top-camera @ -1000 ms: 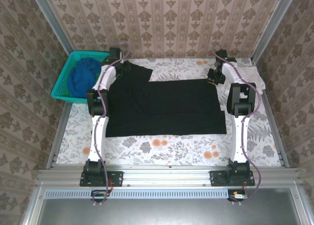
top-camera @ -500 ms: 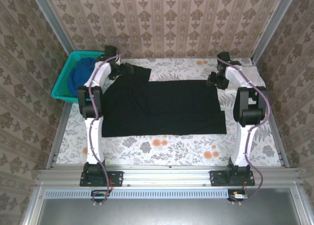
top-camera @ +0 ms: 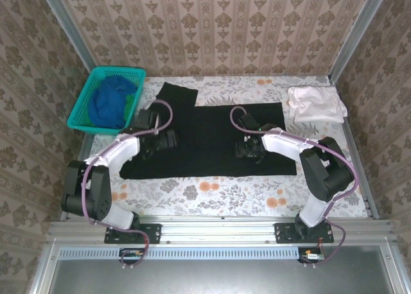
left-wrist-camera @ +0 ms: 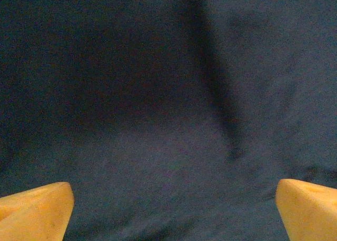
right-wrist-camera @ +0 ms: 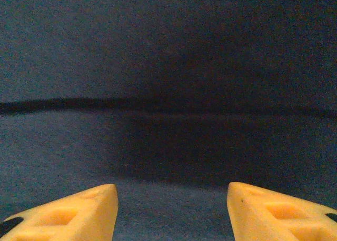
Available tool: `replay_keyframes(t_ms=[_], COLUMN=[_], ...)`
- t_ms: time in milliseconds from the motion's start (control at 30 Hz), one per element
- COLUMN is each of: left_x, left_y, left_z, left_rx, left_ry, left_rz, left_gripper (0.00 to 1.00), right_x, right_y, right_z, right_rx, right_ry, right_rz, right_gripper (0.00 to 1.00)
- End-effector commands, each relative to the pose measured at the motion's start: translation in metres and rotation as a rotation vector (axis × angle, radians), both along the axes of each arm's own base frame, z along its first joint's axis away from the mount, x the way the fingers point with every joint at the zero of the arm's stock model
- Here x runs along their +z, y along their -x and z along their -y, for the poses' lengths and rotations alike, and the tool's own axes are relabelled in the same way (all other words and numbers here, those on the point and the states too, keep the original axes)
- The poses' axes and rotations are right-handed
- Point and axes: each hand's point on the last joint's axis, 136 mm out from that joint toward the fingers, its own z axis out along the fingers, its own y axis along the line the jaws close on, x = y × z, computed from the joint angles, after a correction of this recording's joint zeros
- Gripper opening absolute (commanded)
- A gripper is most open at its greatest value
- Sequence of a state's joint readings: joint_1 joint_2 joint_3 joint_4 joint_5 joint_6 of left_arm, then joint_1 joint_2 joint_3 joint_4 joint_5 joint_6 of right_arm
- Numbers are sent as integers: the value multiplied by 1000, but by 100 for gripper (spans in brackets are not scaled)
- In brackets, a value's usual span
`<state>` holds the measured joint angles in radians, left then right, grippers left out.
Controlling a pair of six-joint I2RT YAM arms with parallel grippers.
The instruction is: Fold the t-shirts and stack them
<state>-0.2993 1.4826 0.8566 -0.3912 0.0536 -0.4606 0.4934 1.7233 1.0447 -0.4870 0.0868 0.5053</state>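
We see black tee (top-camera: 205, 130) flat on desk (top-camera: 212, 192). Left jaws wide above its left part, right jaws parted above its right half, both empty. White tee (top-camera: 314, 104) right of it, blue tee (top-camera: 108, 101) left, in basket (top-camera: 78, 109).

A teal plastic mesh basket (top-camera: 78, 108) stands at the far left corner of the worktop (top-camera: 212, 191), which is covered with a pale cloth printed with flowers. Walls (top-camera: 225, 31) with brown patterned wallpaper close three sides. A metal rail (top-camera: 218, 228) runs along the near edge, beside a grey panel (top-camera: 212, 275).
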Motion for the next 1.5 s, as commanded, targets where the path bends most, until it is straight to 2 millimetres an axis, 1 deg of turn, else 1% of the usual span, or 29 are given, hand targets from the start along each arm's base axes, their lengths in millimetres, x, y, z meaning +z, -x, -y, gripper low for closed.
replay_keyframes(t_ms=[0,67,167,233,333,400,567,633,700,767,800,867,900,967,1000,1033,1067,1100,1167,1200,1233,1267,1300,1333,1367,1433,1467], left_x=[-16,-34,-50,-58,-66,-71,-68,-67,-65,-60,-56,-40,-28,-3,11,27,41,56,79,90,95,99,95,89,83,70,64], left_y=[9,24,43,59,85,101,135,154,172,181,179,163,152,123,106,83,64,41,-7,-35,-66,-89,-120,-145,-165,-204,-218], left_z=[-7,-14,-16,-19,-31,-32,-30,-29,-35,-43,-44,-43,-42,-44,-45,-42,-40,-39,-31,-32,-32,-31,-34,-32,-30,-27,-24], left_rx=[74,94,99,110,144,155,160,174,185,204,207,201,191,177,166,144,129,115,56,46,24,12,28,12,4,0,-14], left_ry=[21,-5,-6,-14,-47,-40,-85,-82,-108,-110,-98,-79,-84,-105,-122,-120,-120,-132,-141,-165,-187,-193,-209,-197,-175,-163,-150], left_rz=[-11,-75,-149,-186,-244,-275,-309,-321,-332,-316,-281,-196,-158,-93,-59,-12,25,72,141,170,190,204,200,189,176,161,161], left_gripper=[100,100,96,96,96,96,96,95,95,96,96,98,99,100,100,100,100,100,100,100,100,100,100,100,97,88,86], right_x=[0,-6,-15,-22,-32,-35,-33,-32,-32,-32,-31,-16,-3,27,42,54,61,69,78,80,79,79,78,75,73,69,65], right_y=[4,13,28,38,56,67,100,112,122,131,132,125,116,94,81,65,53,39,11,-6,-22,-34,-48,-62,-71,-95,-102], right_z=[7,9,15,20,28,29,33,36,33,32,31,30,27,19,18,22,29,41,64,78,89,100,109,115,121,129,134], right_rx=[-44,-46,-55,-66,-85,-92,-84,-82,-79,-74,-70,-56,-46,-20,-20,-26,-42,-72,-125,-163,-191,-220,-235,-243,-256,-262,-272], right_ry=[35,58,92,105,108,104,134,137,128,128,119,129,129,100,84,70,74,90,107,106,95,93,99,96,100,98,101], right_rz=[30,14,-16,-33,-65,-76,-125,-144,-162,-181,-189,-173,-150,-77,-31,8,32,61,111,138,156,162,171,170,161,157,147], right_gripper=[59,59,60,60,60,60,60,60,60,60,61,62,63,66,68,70,70,70,70,70,70,69,69,69,68,68,68])
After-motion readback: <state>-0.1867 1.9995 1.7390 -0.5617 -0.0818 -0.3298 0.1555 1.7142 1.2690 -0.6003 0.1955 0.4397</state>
